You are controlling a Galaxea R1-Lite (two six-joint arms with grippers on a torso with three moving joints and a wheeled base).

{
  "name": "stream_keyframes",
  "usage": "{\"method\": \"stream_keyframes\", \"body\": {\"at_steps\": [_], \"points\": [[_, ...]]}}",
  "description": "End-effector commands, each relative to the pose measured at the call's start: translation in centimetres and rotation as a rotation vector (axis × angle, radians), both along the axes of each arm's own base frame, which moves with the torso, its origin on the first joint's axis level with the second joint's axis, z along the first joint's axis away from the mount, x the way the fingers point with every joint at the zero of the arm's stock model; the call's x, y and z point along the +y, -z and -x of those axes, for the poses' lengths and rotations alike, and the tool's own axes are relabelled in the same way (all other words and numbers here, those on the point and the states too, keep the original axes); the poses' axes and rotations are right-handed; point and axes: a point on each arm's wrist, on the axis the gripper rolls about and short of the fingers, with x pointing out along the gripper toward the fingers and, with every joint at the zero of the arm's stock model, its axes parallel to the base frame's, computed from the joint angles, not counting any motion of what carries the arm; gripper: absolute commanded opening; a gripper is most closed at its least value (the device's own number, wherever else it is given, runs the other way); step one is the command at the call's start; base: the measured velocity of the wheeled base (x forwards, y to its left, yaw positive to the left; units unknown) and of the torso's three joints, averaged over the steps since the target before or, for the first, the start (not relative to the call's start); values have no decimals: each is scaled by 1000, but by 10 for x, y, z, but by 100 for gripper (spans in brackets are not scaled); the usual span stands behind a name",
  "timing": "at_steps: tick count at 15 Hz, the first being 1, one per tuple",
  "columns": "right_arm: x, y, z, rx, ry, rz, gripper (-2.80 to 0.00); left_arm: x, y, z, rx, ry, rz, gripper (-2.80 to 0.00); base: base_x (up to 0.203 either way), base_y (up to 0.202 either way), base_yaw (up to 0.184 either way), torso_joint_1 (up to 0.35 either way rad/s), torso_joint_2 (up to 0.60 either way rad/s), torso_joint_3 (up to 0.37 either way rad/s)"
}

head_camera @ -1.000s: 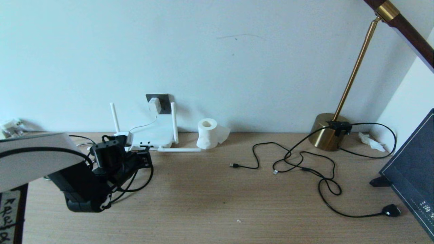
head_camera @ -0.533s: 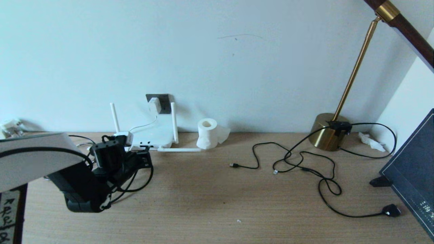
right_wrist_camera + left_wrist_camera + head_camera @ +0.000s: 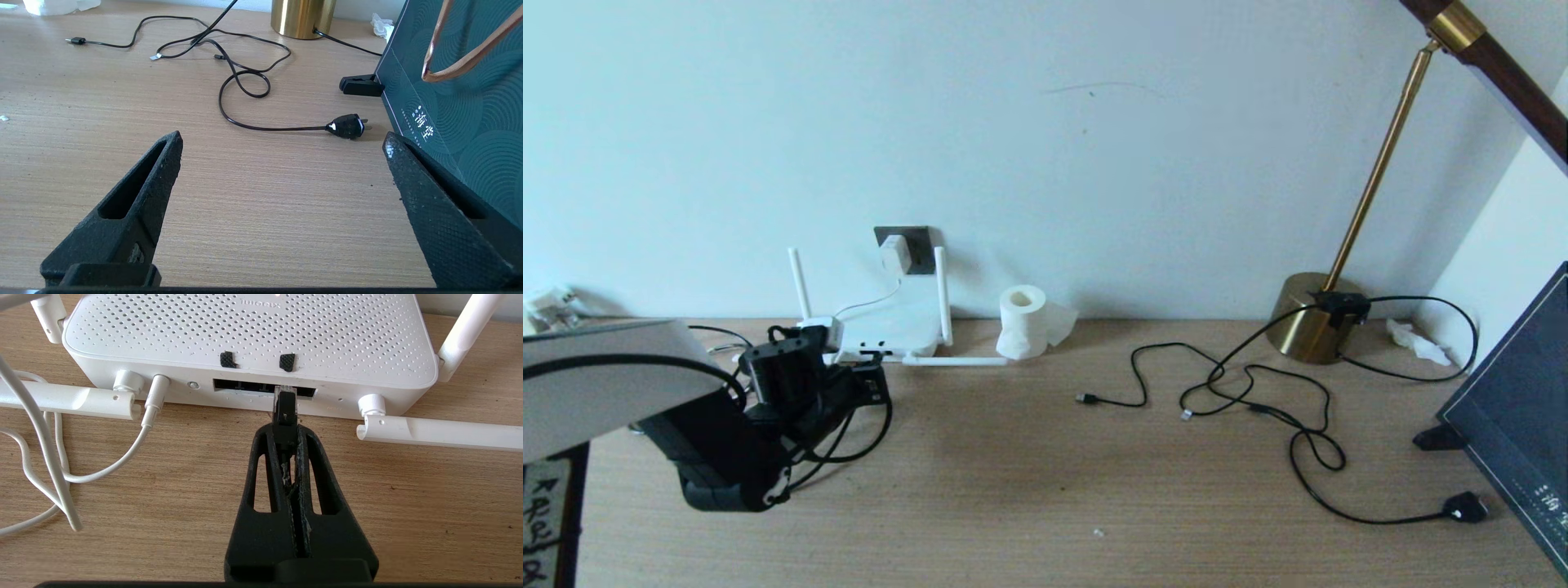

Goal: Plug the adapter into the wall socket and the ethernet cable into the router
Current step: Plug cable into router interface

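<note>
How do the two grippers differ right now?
The left gripper is shut on the ethernet cable, its plug tip at the router port strip; the right gripper is open and holds nothing. The left sits close against the router's front; the right hangs over bare desk near the lamp plug. Both have black tapered fingers.

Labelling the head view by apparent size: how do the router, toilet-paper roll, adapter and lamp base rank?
Largest to smallest as seen:
1. router
2. lamp base
3. toilet-paper roll, not counting its loose sheet
4. adapter, plugged into the wall socket
</note>
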Motion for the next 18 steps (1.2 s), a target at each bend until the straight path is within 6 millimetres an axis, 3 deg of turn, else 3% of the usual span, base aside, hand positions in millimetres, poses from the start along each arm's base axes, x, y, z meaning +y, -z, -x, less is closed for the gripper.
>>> {"method": "stream_keyframes", "body": {"at_steps": [1, 18], "points": [[0, 0, 0, 2, 0, 0, 0, 1, -1, -1, -11, -2, 1, -280, 0, 0, 0, 0, 0, 0], [0, 0, 0, 1, 0, 0, 0, 2, 0, -4, -14, -6, 1, -280, 0, 0, 0, 0, 0, 0]]}}
